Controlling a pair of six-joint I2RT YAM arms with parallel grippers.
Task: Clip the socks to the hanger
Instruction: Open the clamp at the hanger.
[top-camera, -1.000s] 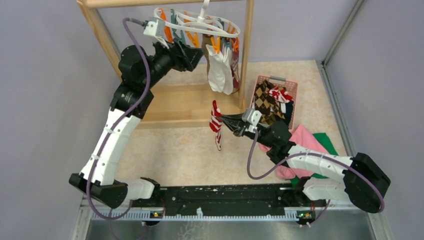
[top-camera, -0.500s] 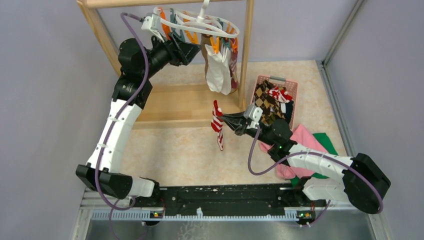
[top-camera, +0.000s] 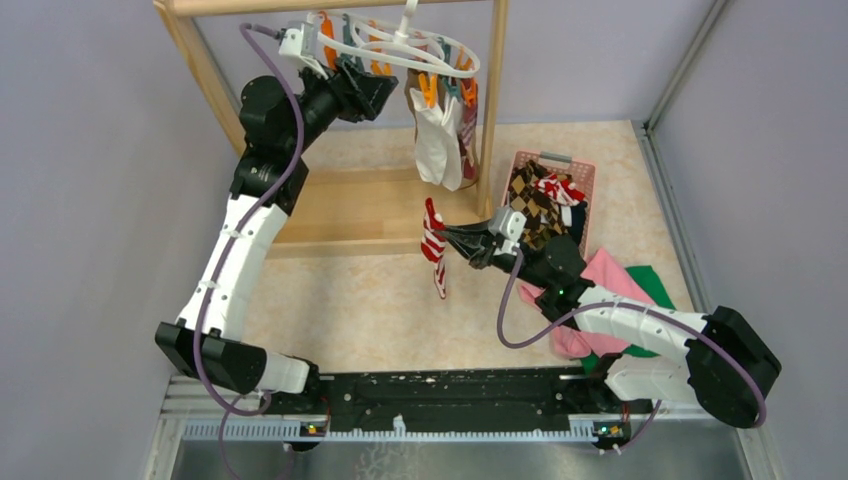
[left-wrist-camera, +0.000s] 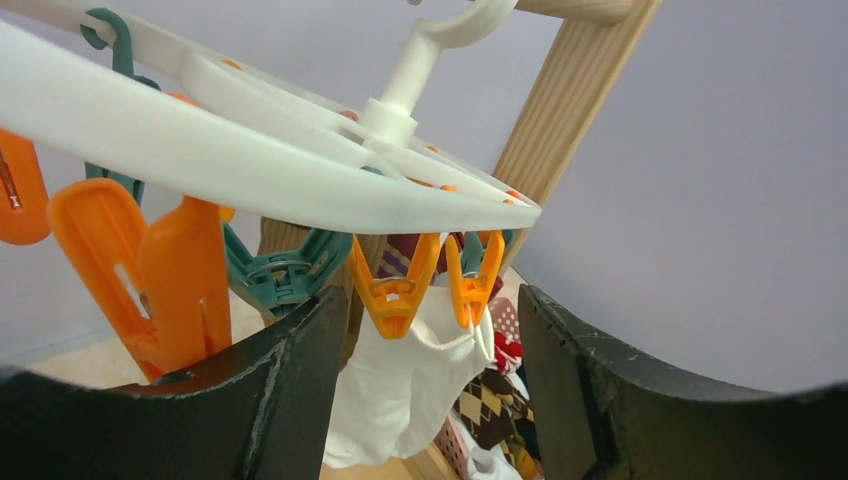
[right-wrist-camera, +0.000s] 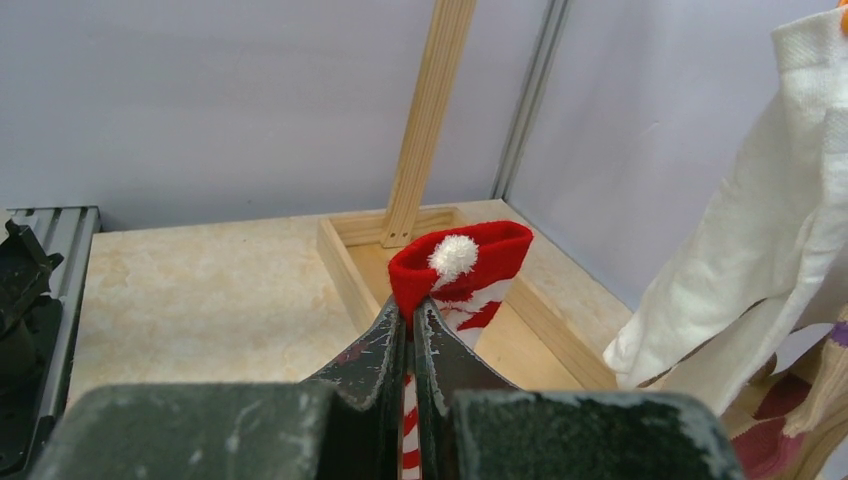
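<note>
The white oval hanger (top-camera: 400, 45) hangs by its hook from the wooden rack, with orange and teal clips (left-wrist-camera: 395, 290) dangling. A white sock (top-camera: 438, 140) is clipped to it and shows in the left wrist view (left-wrist-camera: 400, 385). My left gripper (top-camera: 372, 95) is open and empty, just under the hanger's left side; its fingers (left-wrist-camera: 290, 390) frame the clips. My right gripper (top-camera: 447, 240) is shut on the red-white striped sock (top-camera: 433, 250), held in the air; the sock's red cuff with a white pompom (right-wrist-camera: 455, 262) pokes up between the jaws. More socks, one brown argyle (top-camera: 530, 205), lie in a pink basket.
The wooden rack has a post (top-camera: 492, 100) right of the hanger and a base tray (top-camera: 350, 215) below it. The pink basket (top-camera: 585, 180) stands at the right. A pink cloth (top-camera: 605, 275) and a green cloth (top-camera: 655, 285) lie under my right arm.
My left gripper has moved slightly toward the rack, closer under the hanger's ring. My right gripper with the striped sock has barely moved.
</note>
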